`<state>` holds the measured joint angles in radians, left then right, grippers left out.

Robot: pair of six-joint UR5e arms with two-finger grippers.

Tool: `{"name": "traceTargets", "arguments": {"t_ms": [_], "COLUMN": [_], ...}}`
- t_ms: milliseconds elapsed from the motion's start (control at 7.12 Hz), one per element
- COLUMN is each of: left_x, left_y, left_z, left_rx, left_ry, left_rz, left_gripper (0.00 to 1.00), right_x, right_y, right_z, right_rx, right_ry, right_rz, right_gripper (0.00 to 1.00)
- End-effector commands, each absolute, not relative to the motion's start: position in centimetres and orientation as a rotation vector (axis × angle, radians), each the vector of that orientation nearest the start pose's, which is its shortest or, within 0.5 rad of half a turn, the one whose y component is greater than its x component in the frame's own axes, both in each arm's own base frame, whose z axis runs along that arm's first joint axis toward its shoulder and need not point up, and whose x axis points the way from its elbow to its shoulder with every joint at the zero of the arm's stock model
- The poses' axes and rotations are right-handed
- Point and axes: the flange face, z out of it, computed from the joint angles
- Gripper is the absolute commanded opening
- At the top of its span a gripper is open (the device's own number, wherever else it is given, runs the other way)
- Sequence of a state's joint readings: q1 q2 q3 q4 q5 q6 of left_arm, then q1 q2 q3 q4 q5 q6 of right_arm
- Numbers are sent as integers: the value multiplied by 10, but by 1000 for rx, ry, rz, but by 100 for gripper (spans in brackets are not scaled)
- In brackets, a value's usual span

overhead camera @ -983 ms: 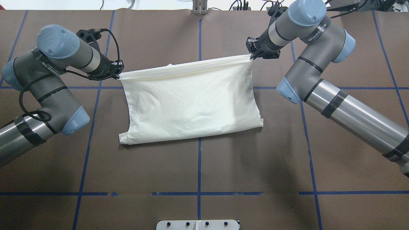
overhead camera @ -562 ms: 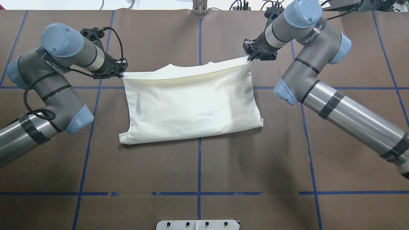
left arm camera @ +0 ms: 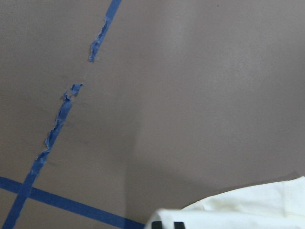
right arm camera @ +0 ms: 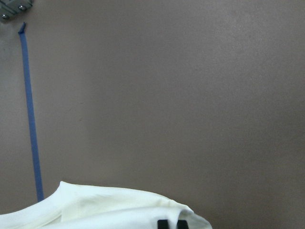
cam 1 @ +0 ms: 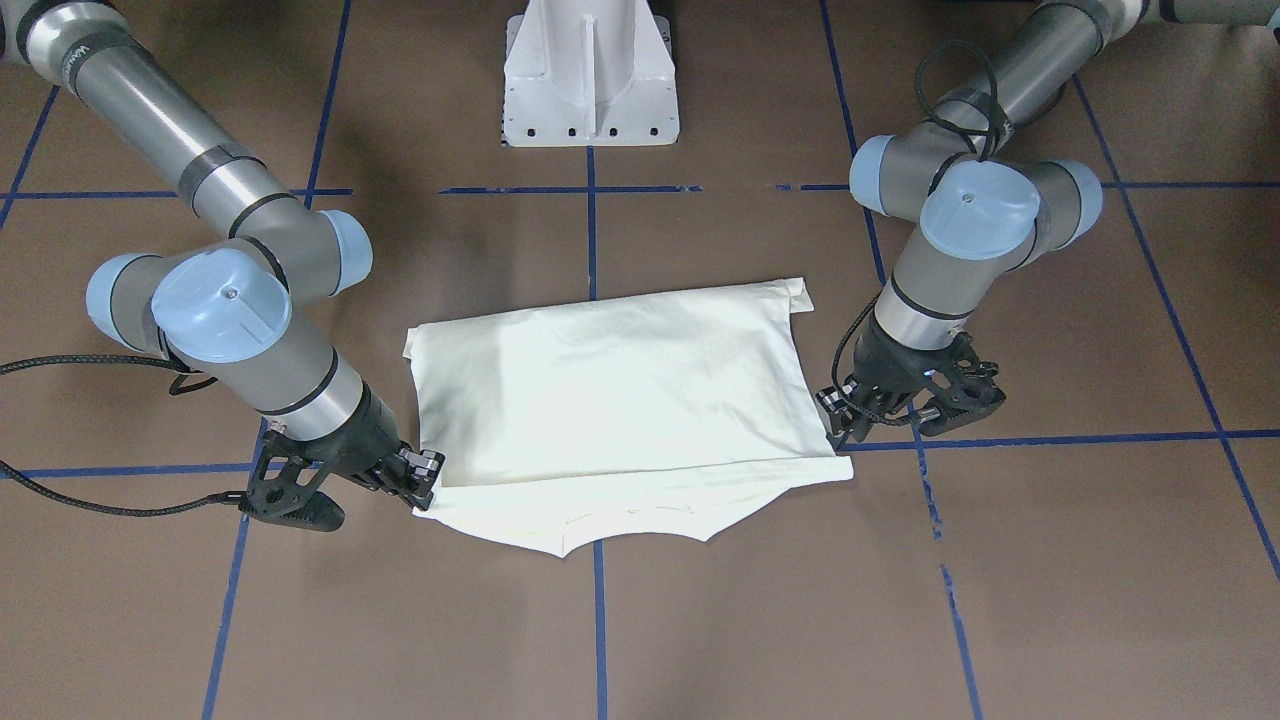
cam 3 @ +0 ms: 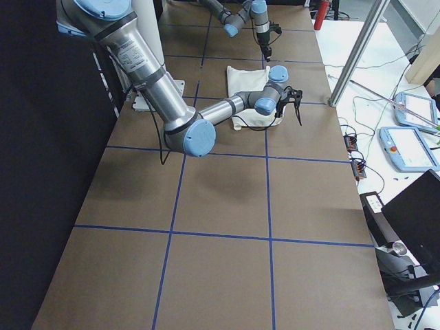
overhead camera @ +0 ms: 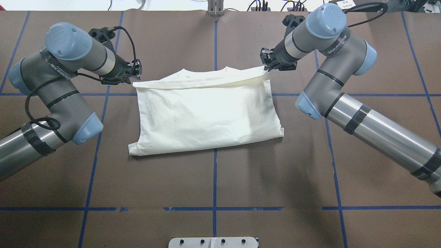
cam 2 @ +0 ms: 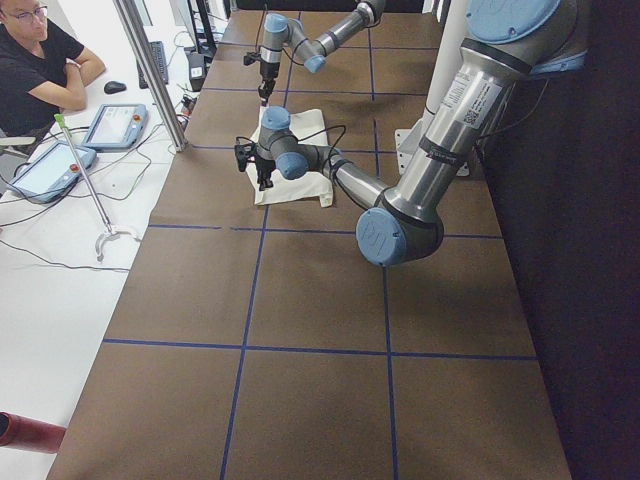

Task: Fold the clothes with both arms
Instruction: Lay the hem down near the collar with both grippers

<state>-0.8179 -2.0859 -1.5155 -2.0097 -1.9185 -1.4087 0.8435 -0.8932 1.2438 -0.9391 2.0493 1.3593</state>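
Note:
A cream T-shirt (overhead camera: 206,110) lies folded on the brown table, with its neckline (overhead camera: 203,71) showing past the far edge of the top layer. My left gripper (overhead camera: 134,79) is low at the top layer's far left corner and is opening. It also shows in the front view (cam 1: 838,432). My right gripper (overhead camera: 267,68) is at the far right corner and looks shut on it; it appears in the front view (cam 1: 428,487) too. Both wrist views show cloth (left arm camera: 248,210) (right arm camera: 109,207) right at the fingertips.
The white pedestal base (cam 1: 590,80) stands at the robot's side of the table. Blue tape lines (overhead camera: 214,172) grid the brown surface. A seated operator (cam 2: 35,55), tablets (cam 2: 115,125) and a metal post (cam 2: 150,70) are past the far table edge.
Both grippers have moved slightly closer together. The lifted layer has settled onto the layer beneath, and the neckline now shows beyond it.

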Motion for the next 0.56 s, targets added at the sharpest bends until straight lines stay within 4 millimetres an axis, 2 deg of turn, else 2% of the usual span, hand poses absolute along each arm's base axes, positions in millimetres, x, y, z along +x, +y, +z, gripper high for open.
{"name": "traceTargets", "arguments": {"t_ms": [0,140,281,421], "left_x": [393,387,380,374], "left_y": [-567,-560,-552,-546], "left_z": [319,300,282,273], "left_rx": [133,132,137,131], "left_ry": [939,941,956,952], "left_rz": [-452,-451,-450,-458], "left_gripper": [100,100,100,100], "right_x": [-433,-433,-430,-435], "right_y": [-619,-579,-538,-499], "right_z": [324,327,341,352], "right_rx": [119,106,80,44], "right_ry": [-1098,-1120,-1128,-1129], "right_rz": [329,301,299,297], "right_gripper": [100,100,100,100]}}
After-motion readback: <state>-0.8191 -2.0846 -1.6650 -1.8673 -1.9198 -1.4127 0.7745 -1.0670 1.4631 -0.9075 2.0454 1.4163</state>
